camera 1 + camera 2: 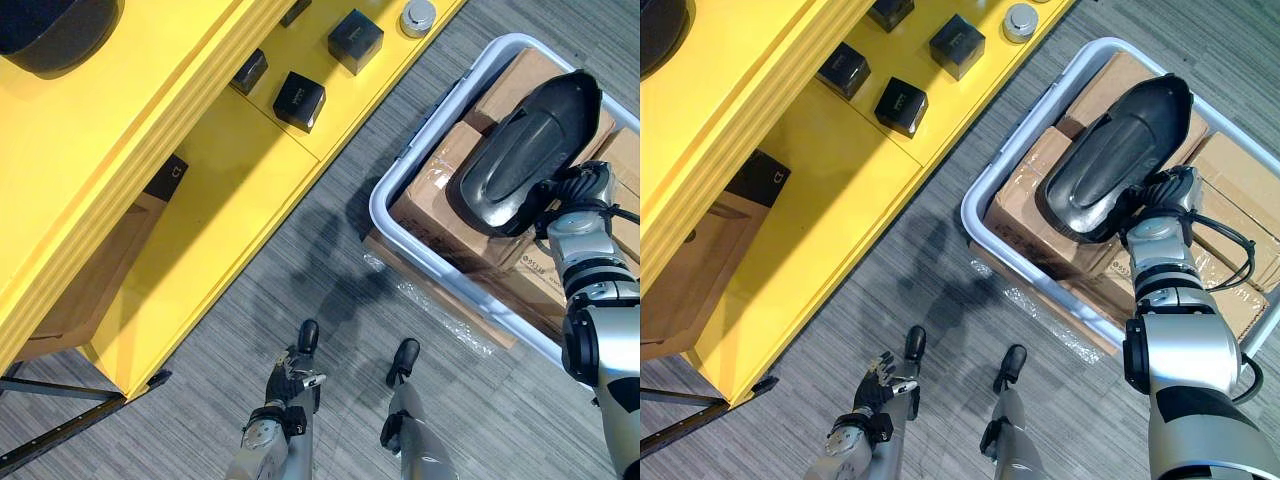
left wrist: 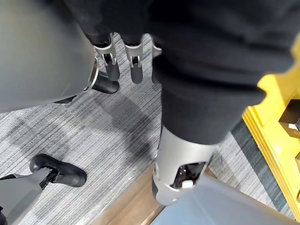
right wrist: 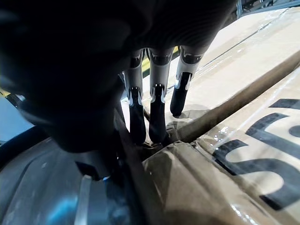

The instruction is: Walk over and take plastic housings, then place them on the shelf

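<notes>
while the plastic housing lies on the cartons, your right hand sits at its near edge

as you look down from the head, the black plastic housing [image 1: 525, 145] lies rounded side up on the brown cartons [image 1: 432, 205] packed in the pale grey bin [image 1: 384, 215]. its long axis runs on a diagonal. the fuller end points toward the robot's left and the yellow shelf [image 1: 230, 175], and the slimmer end points off to the far right of the bin.

your right hand [image 1: 1164, 196] is at the housing's long edge on the robot's side, close to the fuller end. in the right wrist view its fingers [image 3: 157, 101] run nearly straight, side by side. two dark tips dip into the crevice between the housing's rim and a film-wrapped carton, and a third rests on that carton. none of them curls round anything, and the thumb is hidden. the housing lies right against those fingertips, on the side away from the wrist, with its weight on the cartons.

your left hand [image 1: 292, 385] hangs low over the grey carpet, fingers loose and empty, well apart from the bin.
</notes>
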Available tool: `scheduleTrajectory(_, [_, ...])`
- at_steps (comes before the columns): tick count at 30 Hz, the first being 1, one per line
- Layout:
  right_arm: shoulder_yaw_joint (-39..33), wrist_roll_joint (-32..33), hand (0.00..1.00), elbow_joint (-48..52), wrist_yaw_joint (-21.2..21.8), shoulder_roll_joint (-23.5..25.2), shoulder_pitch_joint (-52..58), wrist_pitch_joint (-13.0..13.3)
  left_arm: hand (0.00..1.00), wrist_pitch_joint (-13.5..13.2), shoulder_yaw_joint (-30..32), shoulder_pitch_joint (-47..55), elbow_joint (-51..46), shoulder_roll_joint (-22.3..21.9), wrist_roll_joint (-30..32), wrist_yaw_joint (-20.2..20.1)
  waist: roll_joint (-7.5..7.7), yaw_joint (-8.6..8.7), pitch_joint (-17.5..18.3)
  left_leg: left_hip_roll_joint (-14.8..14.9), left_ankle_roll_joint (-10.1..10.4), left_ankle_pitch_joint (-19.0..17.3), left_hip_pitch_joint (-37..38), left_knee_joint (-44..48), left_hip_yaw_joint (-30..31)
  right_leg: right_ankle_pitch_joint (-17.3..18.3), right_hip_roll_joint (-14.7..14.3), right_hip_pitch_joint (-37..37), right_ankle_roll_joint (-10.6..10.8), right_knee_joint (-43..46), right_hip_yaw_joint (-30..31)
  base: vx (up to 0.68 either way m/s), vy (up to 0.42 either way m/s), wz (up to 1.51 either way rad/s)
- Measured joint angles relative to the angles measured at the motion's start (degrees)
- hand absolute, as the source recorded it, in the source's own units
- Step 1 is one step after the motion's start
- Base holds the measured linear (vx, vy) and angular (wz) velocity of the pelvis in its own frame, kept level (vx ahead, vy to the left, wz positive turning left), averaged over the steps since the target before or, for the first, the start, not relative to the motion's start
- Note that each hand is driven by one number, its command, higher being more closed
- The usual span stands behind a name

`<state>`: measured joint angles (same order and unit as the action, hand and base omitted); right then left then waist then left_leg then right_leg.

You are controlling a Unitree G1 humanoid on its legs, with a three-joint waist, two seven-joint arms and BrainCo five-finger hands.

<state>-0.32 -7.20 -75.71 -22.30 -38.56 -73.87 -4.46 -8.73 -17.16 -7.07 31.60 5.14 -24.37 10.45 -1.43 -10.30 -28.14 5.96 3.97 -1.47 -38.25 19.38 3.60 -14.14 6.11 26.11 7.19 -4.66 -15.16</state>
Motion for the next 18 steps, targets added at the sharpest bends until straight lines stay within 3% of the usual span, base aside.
scheduleTrajectory(10, [-1.7, -0.1, 1.0, -0.6, 2.7, 0.7, 2.3, -1.9, 0.0, 0.7, 2.2, 1.0, -6.4, -0.2, 1.1, -0.7, -0.02, 0.08, 0.0, -0.1, 0.1, -0.3, 4.3, 0.1, -0.4, 0.1, 0.1, -4.2, -0.3, 0.0, 0.1, 0.05, 0.001, 0.01])
scheduleTrajectory(18, [3.0, -9.8, 1.0, 21.4, 1.8, 0.9, 8.4, -1.8, 0.0, 0.4, 3.9, 4.3, -20.2, 0.2, 1.0, -0.5, 0.23, 3.47, 0.5, 0.2, 0.2, -0.5, 10.4, -1.3, -2.3, 1.0, 0.0, -8.6, -2.7, 0.0, 1.1, 0.01, -0.002, -0.08])
